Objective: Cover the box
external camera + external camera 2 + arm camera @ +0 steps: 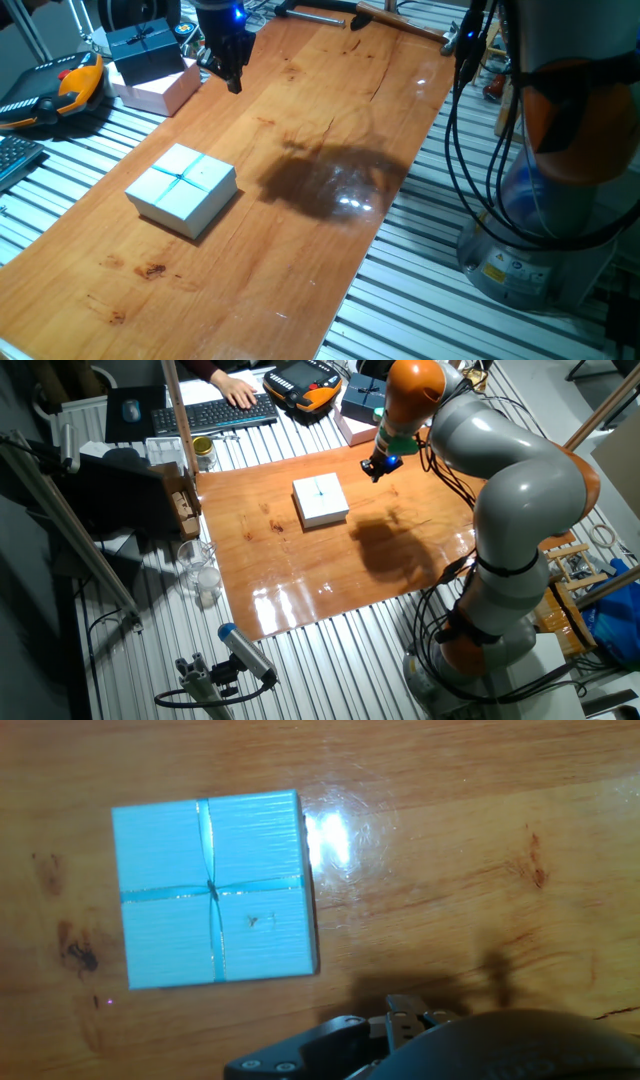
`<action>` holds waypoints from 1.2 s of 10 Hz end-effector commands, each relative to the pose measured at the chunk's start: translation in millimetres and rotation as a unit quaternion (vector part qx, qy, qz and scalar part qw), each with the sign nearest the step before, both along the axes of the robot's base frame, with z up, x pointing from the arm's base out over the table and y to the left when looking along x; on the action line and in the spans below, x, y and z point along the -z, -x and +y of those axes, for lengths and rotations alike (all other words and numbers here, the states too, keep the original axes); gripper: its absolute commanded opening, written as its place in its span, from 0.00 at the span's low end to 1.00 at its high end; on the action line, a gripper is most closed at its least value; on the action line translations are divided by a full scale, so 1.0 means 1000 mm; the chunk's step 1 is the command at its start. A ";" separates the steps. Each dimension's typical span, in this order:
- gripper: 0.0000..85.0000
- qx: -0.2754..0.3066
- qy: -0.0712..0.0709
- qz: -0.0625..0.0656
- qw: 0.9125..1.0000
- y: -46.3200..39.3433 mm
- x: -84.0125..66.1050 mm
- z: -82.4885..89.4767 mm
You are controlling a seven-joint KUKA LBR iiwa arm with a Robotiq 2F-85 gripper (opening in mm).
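Observation:
The box (pixel 182 188) sits on the wooden tabletop (pixel 300 250) left of centre, closed by a pale blue lid with a thin ribbon cross. Its dark interior is hidden. It also shows in the other fixed view (pixel 320 500) and fills the upper left of the hand view (pixel 212 890). My gripper (pixel 228 75) hangs in the air above the far left part of the table, well apart from the box and holding nothing. Its fingers are shut. It shows beyond the box in the other fixed view (pixel 376 468). Only its dark body shows at the bottom of the hand view.
A dark navy ribboned box (pixel 143 50) rests on a pink box (pixel 160 88) at the table's far left corner. An orange teach pendant (pixel 60 90) lies beside them. A keyboard (pixel 215 412) and a small jar (pixel 203 452) sit off the table. The robot base (pixel 560 200) stands at the right.

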State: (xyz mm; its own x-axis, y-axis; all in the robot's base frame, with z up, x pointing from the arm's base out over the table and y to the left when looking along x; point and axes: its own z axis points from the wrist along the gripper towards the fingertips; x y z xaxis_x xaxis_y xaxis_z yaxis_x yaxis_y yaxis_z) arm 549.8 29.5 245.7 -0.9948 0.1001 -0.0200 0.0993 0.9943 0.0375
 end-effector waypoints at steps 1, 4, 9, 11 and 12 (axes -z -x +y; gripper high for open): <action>0.00 -0.002 0.002 -0.001 1.000 0.0003 0.000 0.000; 0.00 -0.004 0.004 -0.005 1.000 -0.0007 0.001 0.000; 0.00 -0.005 0.006 -0.009 1.000 -0.0012 0.001 0.000; 0.00 -0.004 0.007 -0.011 1.000 -0.0011 0.002 -0.001; 0.00 -0.002 0.007 -0.011 1.000 -0.0011 0.002 -0.001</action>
